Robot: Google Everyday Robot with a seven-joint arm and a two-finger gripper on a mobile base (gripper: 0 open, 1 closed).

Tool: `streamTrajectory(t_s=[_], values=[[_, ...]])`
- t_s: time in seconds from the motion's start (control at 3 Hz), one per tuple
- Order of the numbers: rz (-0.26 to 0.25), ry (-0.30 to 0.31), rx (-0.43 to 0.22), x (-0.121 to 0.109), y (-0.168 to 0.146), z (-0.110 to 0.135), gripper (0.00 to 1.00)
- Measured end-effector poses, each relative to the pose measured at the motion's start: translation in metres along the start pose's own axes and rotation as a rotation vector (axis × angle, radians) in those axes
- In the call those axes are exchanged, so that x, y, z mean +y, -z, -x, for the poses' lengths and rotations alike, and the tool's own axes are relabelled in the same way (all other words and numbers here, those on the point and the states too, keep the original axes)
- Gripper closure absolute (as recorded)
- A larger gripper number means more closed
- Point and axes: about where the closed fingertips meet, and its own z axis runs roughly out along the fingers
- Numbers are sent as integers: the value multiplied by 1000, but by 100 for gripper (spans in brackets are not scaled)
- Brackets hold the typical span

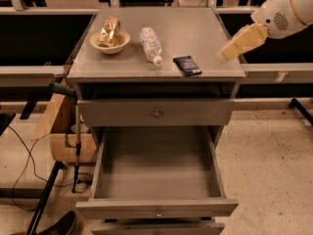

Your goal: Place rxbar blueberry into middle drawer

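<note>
The rxbar blueberry, a small dark navy bar, lies flat on the grey cabinet top near its front right. The middle drawer is pulled fully out below, with nothing in its tray. My gripper hangs from the white arm at the upper right, over the cabinet top's right edge, a short way right of the bar and apart from it. It holds nothing.
A clear plastic bottle lies left of the bar. A white bowl holding a gold-tan snack bag sits at the top's left. The top drawer is closed. A cardboard box and cables lie on the floor left.
</note>
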Motion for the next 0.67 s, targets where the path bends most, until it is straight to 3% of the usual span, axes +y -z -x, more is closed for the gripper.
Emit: streamTrajectory(t_s=[0.33,0.67], values=[[-7,-97,-10,-2,-3,3,0],[-8,-100,-14,-3,-4,2,0]])
